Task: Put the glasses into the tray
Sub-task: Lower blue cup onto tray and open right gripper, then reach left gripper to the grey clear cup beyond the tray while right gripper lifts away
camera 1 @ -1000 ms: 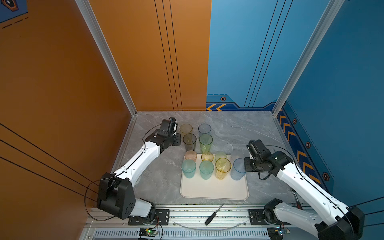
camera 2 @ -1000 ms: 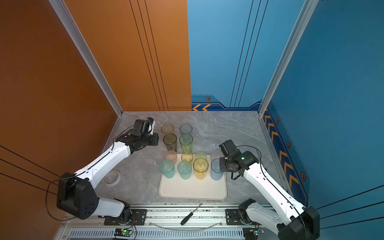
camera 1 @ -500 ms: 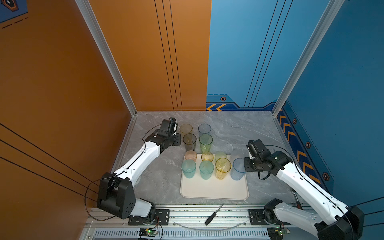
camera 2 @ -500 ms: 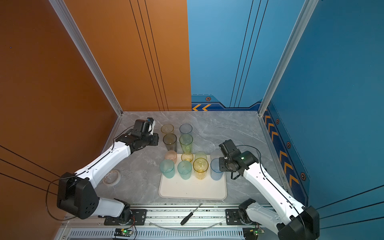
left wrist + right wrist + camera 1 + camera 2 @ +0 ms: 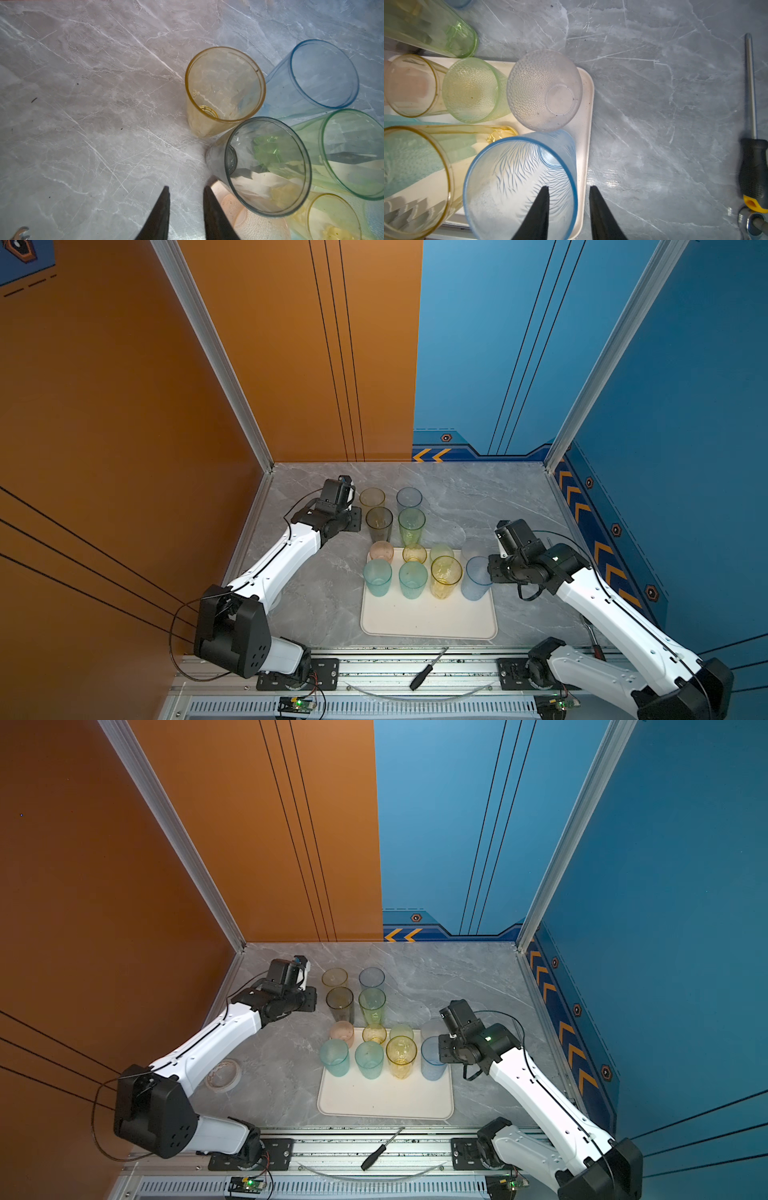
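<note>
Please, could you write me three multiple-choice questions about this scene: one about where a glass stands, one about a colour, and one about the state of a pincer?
1. Where does the smoke grey glass stand?
A. on the marble table, behind the tray
B. inside the tray
C. on the front rail

2. What colour is the glass at the right pincer?
A. pink
B. blue
C. smoke grey

3. How is the left pincer?
A. shut on a glass
B. lying in the tray
C. open, holding nothing

Answers:
1 A, it stands on marble beyond the tray's far rim.
2 B, the pincer's fingers straddle the rim of the blue glass.
3 C, its jaws stand apart over bare marble.
</note>
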Available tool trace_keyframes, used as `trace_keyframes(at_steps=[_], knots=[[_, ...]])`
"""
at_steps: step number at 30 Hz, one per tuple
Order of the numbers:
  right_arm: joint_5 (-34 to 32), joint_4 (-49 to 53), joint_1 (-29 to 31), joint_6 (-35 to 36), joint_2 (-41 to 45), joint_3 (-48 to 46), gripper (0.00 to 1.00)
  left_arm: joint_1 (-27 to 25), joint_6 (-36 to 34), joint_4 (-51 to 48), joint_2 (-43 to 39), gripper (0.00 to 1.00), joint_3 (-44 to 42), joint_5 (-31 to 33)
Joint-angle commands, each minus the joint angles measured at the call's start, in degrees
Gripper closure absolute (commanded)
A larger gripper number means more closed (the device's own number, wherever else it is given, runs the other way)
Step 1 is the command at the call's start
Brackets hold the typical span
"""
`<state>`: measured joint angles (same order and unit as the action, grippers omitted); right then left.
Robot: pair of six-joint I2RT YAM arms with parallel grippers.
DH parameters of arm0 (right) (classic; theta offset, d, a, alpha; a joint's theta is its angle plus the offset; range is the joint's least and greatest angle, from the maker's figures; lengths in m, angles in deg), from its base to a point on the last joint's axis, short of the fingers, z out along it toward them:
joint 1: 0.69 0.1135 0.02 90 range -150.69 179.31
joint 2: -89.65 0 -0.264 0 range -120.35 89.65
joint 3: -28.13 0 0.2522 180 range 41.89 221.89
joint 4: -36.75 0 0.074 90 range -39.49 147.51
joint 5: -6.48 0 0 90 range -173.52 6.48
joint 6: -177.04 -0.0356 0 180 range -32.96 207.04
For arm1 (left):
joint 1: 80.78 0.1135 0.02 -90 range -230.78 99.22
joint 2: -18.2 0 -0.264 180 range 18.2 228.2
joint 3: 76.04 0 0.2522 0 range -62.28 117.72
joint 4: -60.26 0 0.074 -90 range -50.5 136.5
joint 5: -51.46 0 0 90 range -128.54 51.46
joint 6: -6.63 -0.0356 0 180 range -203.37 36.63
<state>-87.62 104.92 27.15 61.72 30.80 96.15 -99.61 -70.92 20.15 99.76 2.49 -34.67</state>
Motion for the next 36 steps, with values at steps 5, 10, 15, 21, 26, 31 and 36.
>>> trace_keyframes(at_steps=[5, 10, 15, 21, 26, 31, 36], knots=[[-0.04, 0.87, -3.49, 3.04, 3.05, 7.48, 0.64, -0.57, -1.71, -3.54, 0.77, 0.74, 4.33, 0.33], [-0.12, 0.46, -4.74, 4.79, 0.29, 10.84, 0.63, -1.12, -1.67, -5.93, 2.16, 0.72, 6.47, -1.34], [1.39, -1.51, -4.72, 5.27, -1.80, 12.07, 0.63, -2.23, -2.51, -8.14, 4.65, 0.70, 8.45, -1.95], [1.83, -2.40, -4.81, 5.81, -2.66, 13.32, 0.62, -3.40, -3.26, -10.84, 7.51, 0.70, 11.40, -0.98], [1.90, -2.39, -4.96, 6.15, -2.57, 13.57, 0.62, -3.93, -3.43, -11.71, 9.17, 0.70, 13.11, -0.50], [2.13, -2.31, -5.25, 6.47, -2.46, 13.66, 0.62, -4.37, -3.62, -12.32, 10.64, 0.70, 14.65, -0.10], [2.46, -2.31, -5.90, 6.93, -2.10, 13.77, 0.62, -5.05, -4.14, -13.97, 12.42, 0.71, 16.56, 1.40]])
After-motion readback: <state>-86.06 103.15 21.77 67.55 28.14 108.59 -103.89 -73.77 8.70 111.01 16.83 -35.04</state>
